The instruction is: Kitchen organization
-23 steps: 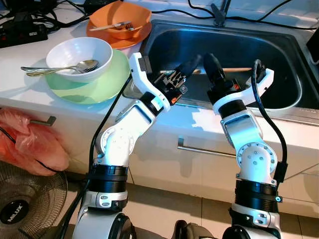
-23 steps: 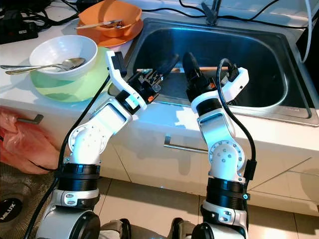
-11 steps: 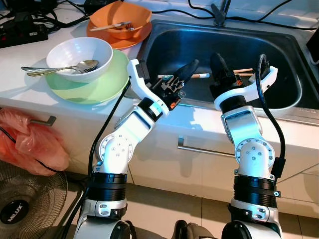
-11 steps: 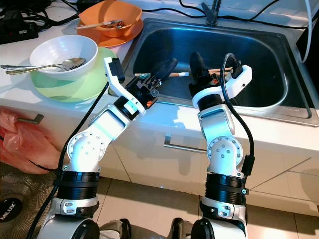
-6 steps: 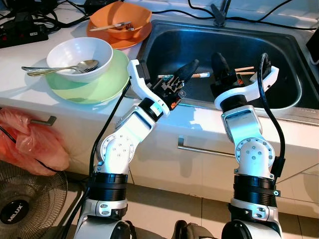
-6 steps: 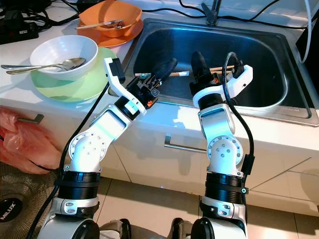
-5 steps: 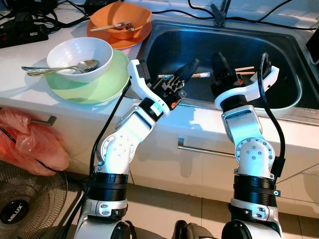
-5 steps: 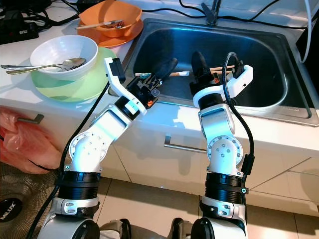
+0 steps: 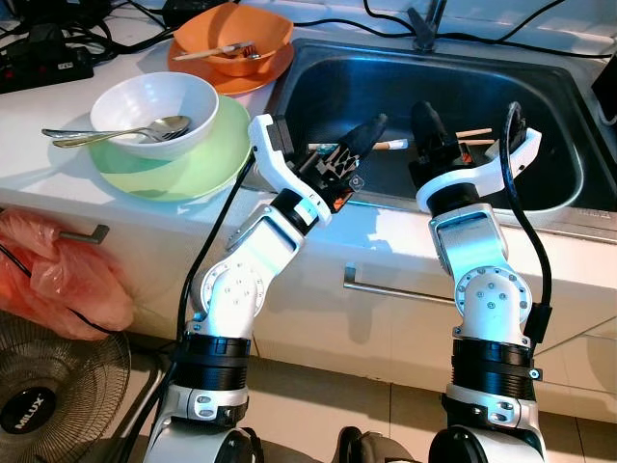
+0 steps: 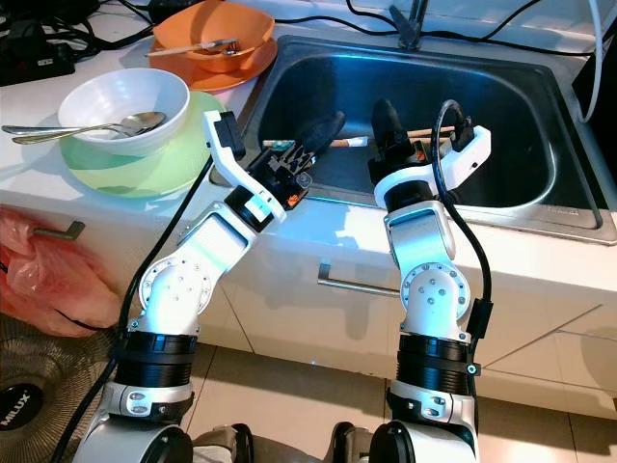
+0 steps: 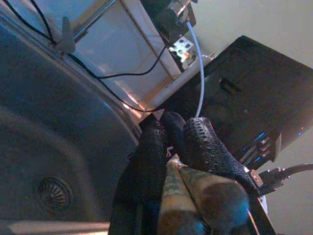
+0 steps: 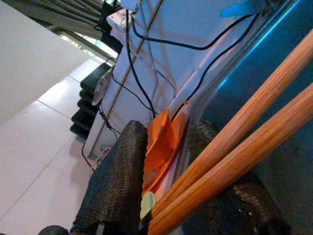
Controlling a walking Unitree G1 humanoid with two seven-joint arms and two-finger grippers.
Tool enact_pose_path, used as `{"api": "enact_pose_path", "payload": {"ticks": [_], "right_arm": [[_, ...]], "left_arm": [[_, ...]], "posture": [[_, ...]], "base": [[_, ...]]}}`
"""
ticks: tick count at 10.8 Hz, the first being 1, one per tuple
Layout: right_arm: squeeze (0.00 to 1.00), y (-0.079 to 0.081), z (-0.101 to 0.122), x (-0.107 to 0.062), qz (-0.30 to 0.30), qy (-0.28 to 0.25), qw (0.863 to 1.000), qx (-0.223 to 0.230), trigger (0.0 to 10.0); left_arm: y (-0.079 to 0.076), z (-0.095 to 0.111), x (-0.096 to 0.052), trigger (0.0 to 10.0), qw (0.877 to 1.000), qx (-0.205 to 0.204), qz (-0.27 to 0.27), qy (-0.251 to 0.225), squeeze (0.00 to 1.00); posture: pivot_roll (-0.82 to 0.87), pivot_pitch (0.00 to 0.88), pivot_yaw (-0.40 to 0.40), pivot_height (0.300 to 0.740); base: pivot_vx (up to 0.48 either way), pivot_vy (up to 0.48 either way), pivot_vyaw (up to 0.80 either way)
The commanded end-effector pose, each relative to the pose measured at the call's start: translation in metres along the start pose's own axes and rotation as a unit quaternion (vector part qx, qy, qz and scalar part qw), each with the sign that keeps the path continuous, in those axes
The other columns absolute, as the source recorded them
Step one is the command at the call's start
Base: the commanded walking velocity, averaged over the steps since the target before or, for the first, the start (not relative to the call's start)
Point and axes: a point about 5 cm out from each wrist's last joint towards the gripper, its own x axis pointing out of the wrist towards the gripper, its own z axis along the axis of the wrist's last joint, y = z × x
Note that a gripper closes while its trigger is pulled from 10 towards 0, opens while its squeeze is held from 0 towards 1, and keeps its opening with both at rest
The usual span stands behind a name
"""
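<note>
Both arms reach over the counter (image 9: pixel 58 183) edge into the steel sink (image 9: pixel 540 96). Left gripper (image 9: pixel 359 145), jaws clamped on the chopsticks (image 9: pixel 390 146), which stretch toward three o'clock; right gripper (image 9: pixel 427 135) has its jaws clamped on the same pair. Out at ten o'clock, white bowl (image 9: pixel 154 106) with spoons (image 9: pixel 116 130) on a green plate (image 9: pixel 193 164); farther back, orange bowl (image 9: pixel 236 39)

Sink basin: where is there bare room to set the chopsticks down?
The sink floor is bare behind and robot-right of the right gripper. The counter left of it is crowded: white bowl on green plate, orange dishes.
</note>
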Motion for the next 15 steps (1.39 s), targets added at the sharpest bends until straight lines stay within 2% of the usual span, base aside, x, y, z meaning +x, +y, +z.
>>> {"api": "enact_pose_path", "payload": {"ticks": [1, 2, 3, 4, 5, 6, 7, 12, 14, 15], "right_arm": [[0.0, 0.005, -0.008, 0.003, 0.001, 0.017, 1.0, -0.016, 0.0], [0.0, 0.005, -0.008, 0.003, 0.0, 0.016, 1.0, -0.015, 0.0], [0.0, 0.005, -0.008, 0.003, -0.001, 0.016, 1.0, -0.015, 0.0], [0.0, 0.004, -0.008, 0.003, -0.003, 0.016, 1.0, -0.015, 0.6], [0.0, 0.004, -0.008, 0.003, -0.004, 0.017, 1.0, -0.016, 10.0], [0.0, 0.004, -0.008, 0.003, -0.004, 0.017, 1.0, -0.016, 10.0], [0.0, 0.003, -0.007, 0.003, -0.005, 0.018, 1.0, -0.016, 10.0], [0.0, 0.002, -0.007, 0.004, -0.01, 0.016, 1.0, -0.02, 10.0], [0.0, -0.001, -0.002, 0.006, -0.018, 0.005, 0.999, -0.036, 10.0], [0.0, -0.003, 0.008, 0.01, -0.025, -0.015, 0.995, -0.093, 10.0]], "left_arm": [[-0.003, -0.003, 0.006, 10.0, 1.0, 0.022, 0.02, -0.004, 0.2], [-0.003, -0.004, 0.006, 10.0, 0.999, 0.025, 0.022, -0.003, 0.13], [-0.003, -0.004, 0.006, 10.0, 0.999, 0.025, 0.023, -0.003, 0.0], [-0.002, -0.004, 0.006, 10.0, 0.999, 0.028, 0.024, -0.004, 0.0], [-0.002, -0.004, 0.006, 10.0, 0.999, 0.027, 0.024, -0.004, 0.0], [-0.002, -0.005, 0.006, 10.0, 0.999, 0.022, 0.023, -0.005, 0.17], [-0.002, -0.005, 0.005, 10.0, 1.0, 0.011, 0.021, -0.007, 1.0], [-0.001, -0.009, 0.002, 10.0, 1.0, 0.007, 0.019, 0.0, 1.0], [0.005, -0.006, -0.003, 10.0, 0.999, 0.03, 0.033, 0.004, 1.0], [0.015, -0.002, -0.012, 10.0, 0.995, 0.074, 0.06, 0.0, 1.0]], "posture": [[0.0, 0.148, -0.001, 0.74], [0.0, 0.148, -0.001, 0.74], [0.0, 0.148, -0.001, 0.74], [-0.01, 0.148, 0.0, 0.74], [-0.01, 0.148, 0.0, 0.74], [-0.01, 0.15, 0.0, 0.74], [-0.01, 0.15, -0.002, 0.74], [-0.01, 0.145, -0.004, 0.74], [0.0, 0.144, -0.004, 0.74], [0.0, 0.143, -0.004, 0.74]], "base": [[0.0, 0.0, 0.0], [0.0, 0.0, 0.0], [0.0, 0.0, 0.0], [0.0, 0.0, 0.0], [0.0, 0.0, 0.0], [0.0, 0.0, 0.0], [0.0, 0.0, 0.0], [0.0, 0.0, 0.0], [0.0, 0.0, 0.0], [0.0, 0.0, 0.0]]}}
